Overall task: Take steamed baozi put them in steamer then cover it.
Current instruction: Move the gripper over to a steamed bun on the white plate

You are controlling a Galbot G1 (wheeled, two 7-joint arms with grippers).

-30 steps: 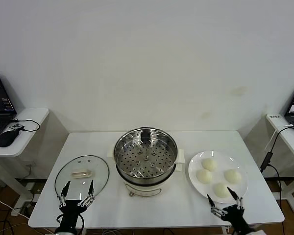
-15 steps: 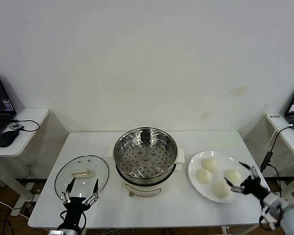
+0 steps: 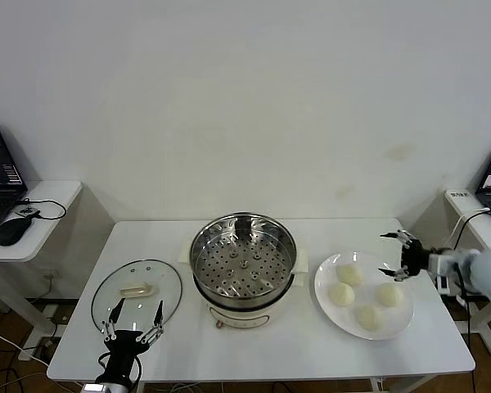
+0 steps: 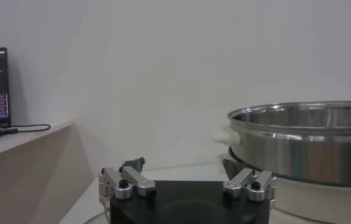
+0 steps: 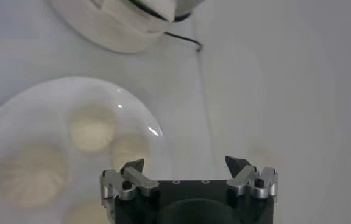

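Four cream-white baozi [image 3: 349,275] lie on a white plate [image 3: 365,263] at the right of the table. The steel steamer [image 3: 242,262] stands uncovered at the centre, its perforated tray bare. The glass cover [image 3: 137,291] lies flat to its left. My right gripper [image 3: 401,255] is open and empty, above the plate's far right rim. In the right wrist view the gripper [image 5: 184,163] hangs open beside the baozi [image 5: 92,128] on the plate [image 5: 53,97]. My left gripper [image 3: 132,323] is open and empty at the cover's near edge, and its wrist view [image 4: 181,165] shows the steamer wall [image 4: 303,140].
A side table with a laptop and mouse [image 3: 12,231] stands at the left. Another side desk [image 3: 475,221] with a cable stands at the right, close behind my right arm. The steamer's cream base [image 5: 120,24] shows beyond the plate.
My right gripper has swung from the table's front edge, past the plate's near right side, to above its far right rim. The left gripper has barely moved.
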